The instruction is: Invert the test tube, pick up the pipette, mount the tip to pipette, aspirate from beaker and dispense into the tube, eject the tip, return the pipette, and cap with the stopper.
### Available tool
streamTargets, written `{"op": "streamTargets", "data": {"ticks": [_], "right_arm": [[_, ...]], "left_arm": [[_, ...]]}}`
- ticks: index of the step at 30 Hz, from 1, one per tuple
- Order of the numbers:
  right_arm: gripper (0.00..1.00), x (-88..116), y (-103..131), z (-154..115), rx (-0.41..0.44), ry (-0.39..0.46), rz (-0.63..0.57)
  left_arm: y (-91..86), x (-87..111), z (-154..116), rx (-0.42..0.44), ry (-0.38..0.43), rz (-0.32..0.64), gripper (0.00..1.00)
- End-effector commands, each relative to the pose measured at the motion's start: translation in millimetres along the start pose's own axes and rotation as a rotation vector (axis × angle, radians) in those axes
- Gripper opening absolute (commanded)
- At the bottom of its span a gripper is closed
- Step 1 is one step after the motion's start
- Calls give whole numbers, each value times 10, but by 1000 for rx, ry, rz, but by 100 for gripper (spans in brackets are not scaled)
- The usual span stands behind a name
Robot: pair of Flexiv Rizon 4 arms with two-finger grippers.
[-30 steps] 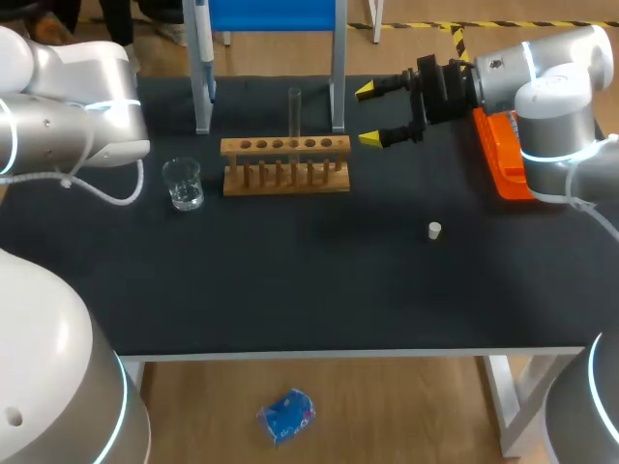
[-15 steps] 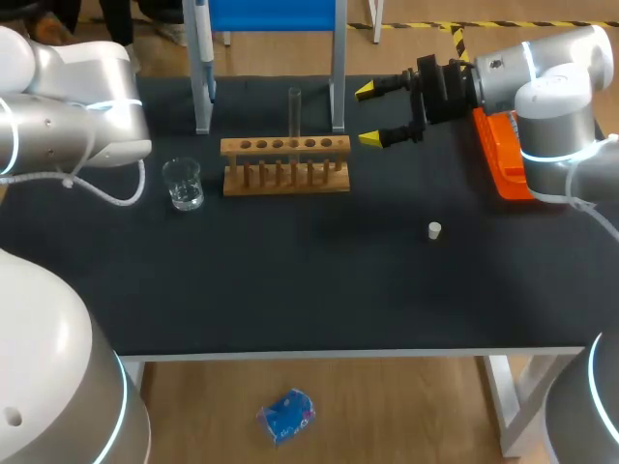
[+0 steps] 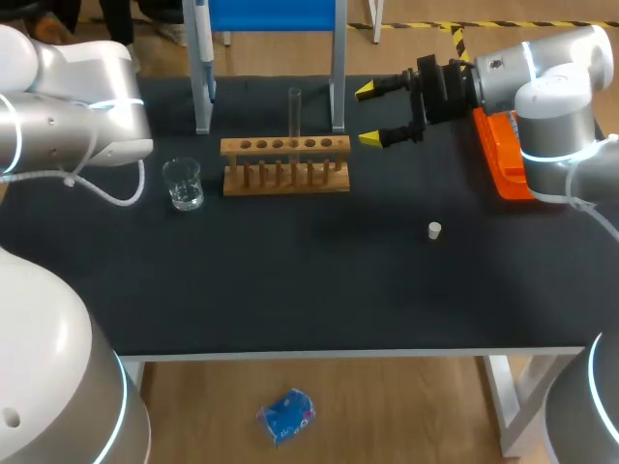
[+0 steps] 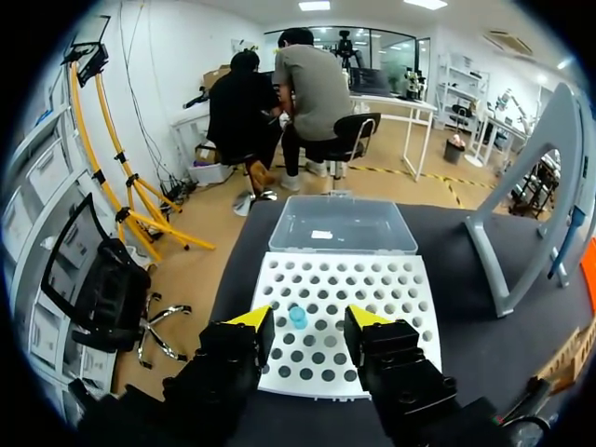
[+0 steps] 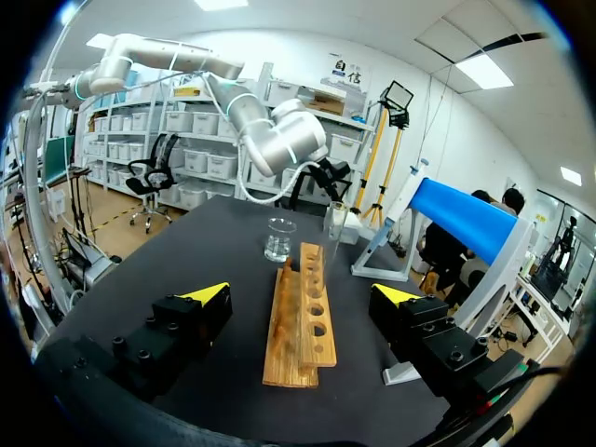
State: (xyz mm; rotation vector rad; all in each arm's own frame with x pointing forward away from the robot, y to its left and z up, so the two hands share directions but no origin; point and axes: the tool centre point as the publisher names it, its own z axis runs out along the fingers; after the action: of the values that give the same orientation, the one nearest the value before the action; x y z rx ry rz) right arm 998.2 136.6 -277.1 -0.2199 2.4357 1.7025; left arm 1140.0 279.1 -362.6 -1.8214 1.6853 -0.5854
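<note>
— What does the head view show?
— The test tube [image 3: 294,111] stands upright in the wooden rack [image 3: 285,164]. The beaker [image 3: 183,184] is just beside the rack, and the stopper [image 3: 435,230] lies alone on the table [image 3: 290,290]. The pipette [image 3: 202,48] hangs on its stand [image 3: 338,68]. The right gripper [image 3: 372,115] hovers beside the rack, fingers spread, holding nothing.
— And the left wrist view?
— The left gripper [image 4: 309,318] hangs spread over the white tip box [image 4: 372,279]. One blue tip [image 4: 297,317] shows between the fingers, untouched.
— The right wrist view?
— The right gripper [image 5: 303,298] is wide open, with the rack [image 5: 300,321] ahead between its fingers. The tube [image 5: 335,222] and beaker [image 5: 279,239] stand at the rack's far end.
</note>
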Motion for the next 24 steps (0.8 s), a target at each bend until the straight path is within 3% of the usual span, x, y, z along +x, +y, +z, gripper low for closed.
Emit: {"op": "streamTargets", "data": {"ticks": [1,6,11,12,14,24], "right_arm": [[100,1,-1,-3,1,1,-1],[100,1,-1,-3,1,1,-1],[100,1,-1,-3,1,1,-1],[100,1,-1,-3,1,1,-1],[100,1,-1,-3,1,1,-1],[100,1,-1,-3,1,1,-1]], "left_arm": [[-22,8,25,-16,-4,5,46],[-18,15,37,-19,-6,10,42],[-20,20,44,-20,-5,9,29],[-20,20,44,-20,-5,11,8],[-20,18,46,-21,-6,12,0],[-10,-24,10,-24,-20,22,0]]}}
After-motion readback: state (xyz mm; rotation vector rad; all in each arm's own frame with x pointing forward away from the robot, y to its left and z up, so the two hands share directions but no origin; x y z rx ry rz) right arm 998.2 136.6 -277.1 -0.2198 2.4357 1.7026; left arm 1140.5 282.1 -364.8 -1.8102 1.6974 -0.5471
